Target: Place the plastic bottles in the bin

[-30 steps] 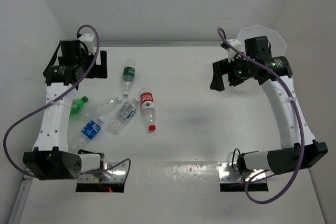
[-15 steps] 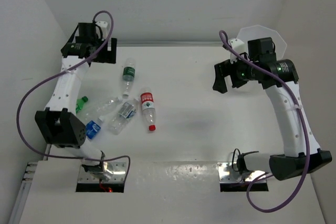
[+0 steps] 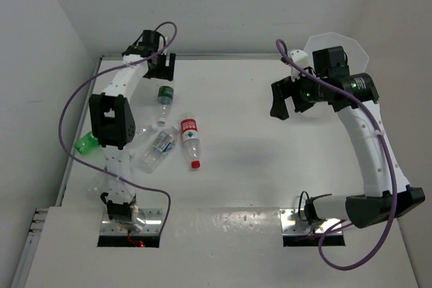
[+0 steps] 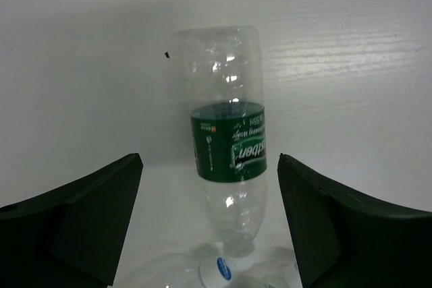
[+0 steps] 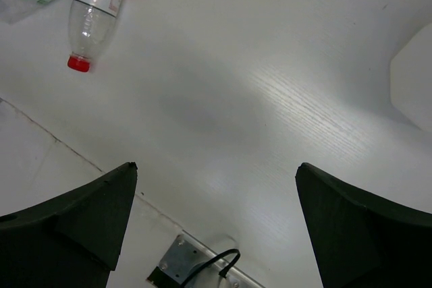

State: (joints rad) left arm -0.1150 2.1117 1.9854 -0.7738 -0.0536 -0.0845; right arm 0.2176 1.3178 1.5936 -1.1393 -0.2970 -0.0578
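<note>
Several plastic bottles lie at the table's left. The dark-green-label bottle lies just in front of my open, empty left gripper. In the left wrist view this bottle lies between my spread fingers, cap towards the camera, not touched. The red-label bottle, the grey-label bottle and the bright green bottle lie nearer. The bin stands at the back right, partly behind my right arm. My right gripper is open and empty, high over bare table; its view shows the red-label bottle and the bin's wall.
A clear bottle with a white cap lies just below the green-label bottle's neck. My left arm's upright link stands over the bottle heap and hides part of it. Walls close in on the left, back and right.
My left arm has swung to the right and down, above the dark-green-label bottle. The bright green bottle has not moved. The right arm has hardly moved.
</note>
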